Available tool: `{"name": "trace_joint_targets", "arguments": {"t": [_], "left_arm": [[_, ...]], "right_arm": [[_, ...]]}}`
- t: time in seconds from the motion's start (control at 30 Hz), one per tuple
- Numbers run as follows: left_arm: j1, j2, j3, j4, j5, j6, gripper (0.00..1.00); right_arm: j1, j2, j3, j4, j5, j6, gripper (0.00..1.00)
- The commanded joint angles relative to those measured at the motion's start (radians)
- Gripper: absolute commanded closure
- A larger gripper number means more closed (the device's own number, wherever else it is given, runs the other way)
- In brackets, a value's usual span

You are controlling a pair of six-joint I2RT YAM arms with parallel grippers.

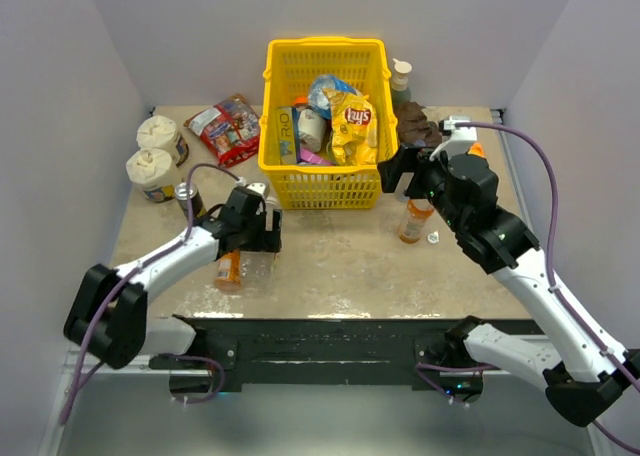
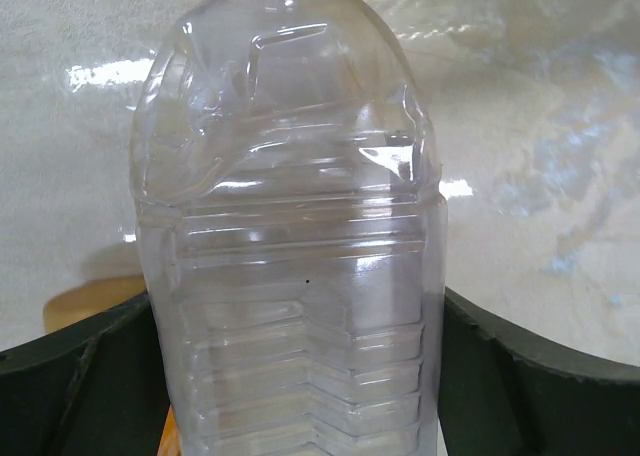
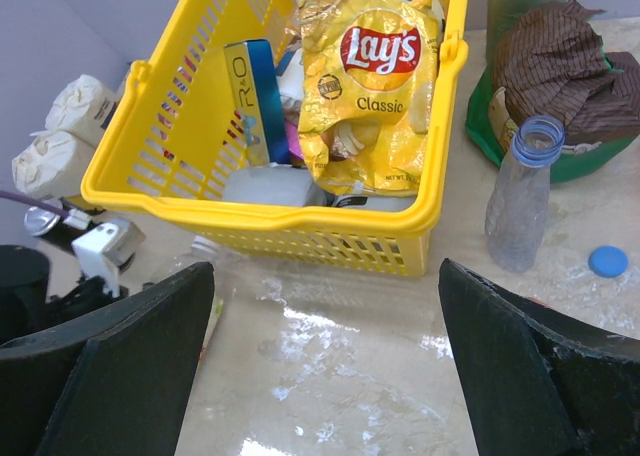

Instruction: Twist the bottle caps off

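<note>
Working outward from the arm bases: a clear ribbed bottle [image 2: 290, 226] is clamped low on its body between the fingers of the left gripper [image 2: 297, 356], over the near-left tabletop [image 1: 340, 266]. Its cap is out of frame. The thin, empty plastic is judged light, glossy, slippery and easily crushed, so the stiffer ribbed band is taken as the better hold. The right gripper [image 3: 325, 306] is spread wide with nothing between its fingers. Farther off, beside the yellow slotted basket [image 3: 150, 201], a second clear bottle [image 3: 518, 211] stands uncapped, with a small round blue cap [image 3: 607, 261] lying near it.
</note>
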Motion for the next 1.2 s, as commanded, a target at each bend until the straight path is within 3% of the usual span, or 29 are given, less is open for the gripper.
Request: {"name": "trace_joint_targets", "arguments": {"t": [0.0,0.33,0.5,0.67,0.73,0.83,1.17], "left_arm": [[-0.005,-0.224,-0.01,0.004,0.051,0.034,0.32],[-0.005,-0.624,-0.072,0.064,0.12,0.093,0.39],[-0.007,-0.769,-0.068,0.139,0.351,0.139,0.43],[-0.007,-0.753,-0.034,0.182,0.576,0.12,0.44],[-0.007,-0.743,-0.033,0.211,0.603,0.07,0.45],[-0.007,-0.768,-0.062,0.355,0.589,-0.024,0.46],[-0.007,-0.794,-0.114,0.452,0.536,-0.121,0.5]], "right_arm": [[-0.003,0.004,0.051,0.005,-0.016,0.023,0.04],[-0.003,0.09,0.214,-0.05,-0.147,0.158,0.08],[0.012,0.171,0.316,-0.043,-0.323,0.225,0.14],[0.121,0.26,0.437,-0.039,-0.339,0.235,0.18],[0.183,0.314,0.473,-0.053,-0.334,0.23,0.21],[0.232,0.357,0.504,-0.056,-0.328,0.248,0.25],[0.285,0.366,0.478,-0.061,-0.231,0.291,0.34]]}}
